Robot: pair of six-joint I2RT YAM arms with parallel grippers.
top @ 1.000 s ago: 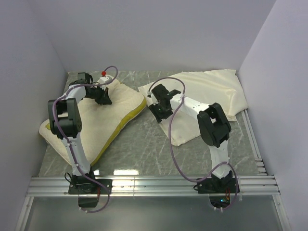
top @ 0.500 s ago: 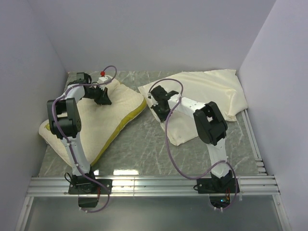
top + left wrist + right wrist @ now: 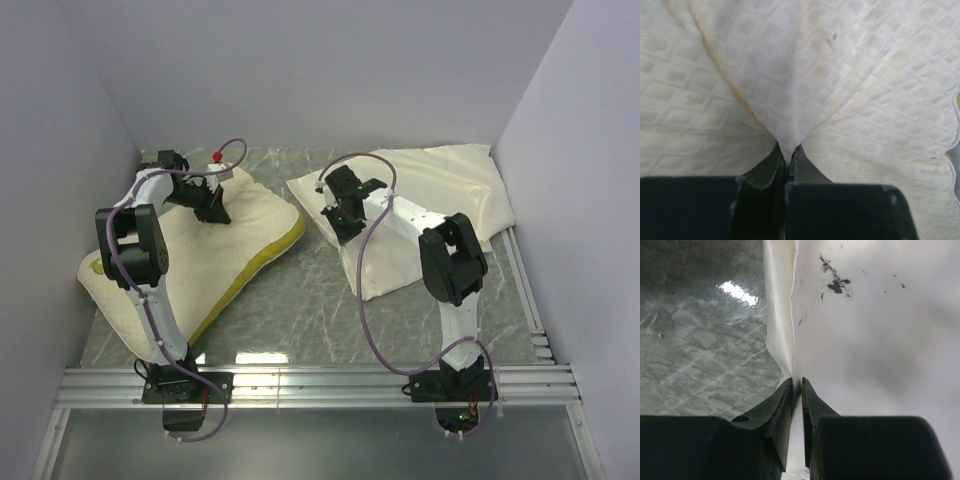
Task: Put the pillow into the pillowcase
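Note:
The pillow, plump and quilted with a yellow-green edge band, lies on the left half of the table. My left gripper is shut on a pinched fold of its quilted cover near the far end. The pillowcase, thin wrinkled cream fabric, lies at the right back. My right gripper is shut on the pillowcase's left edge, which runs up between its fingers; dark smudges mark the fabric.
The green marbled tabletop shows between pillow and pillowcase. Grey walls close in left, back and right. An aluminium rail runs along the near edge.
My right gripper has risen slightly at the pillowcase edge. The left gripper has shifted slightly on the pillow.

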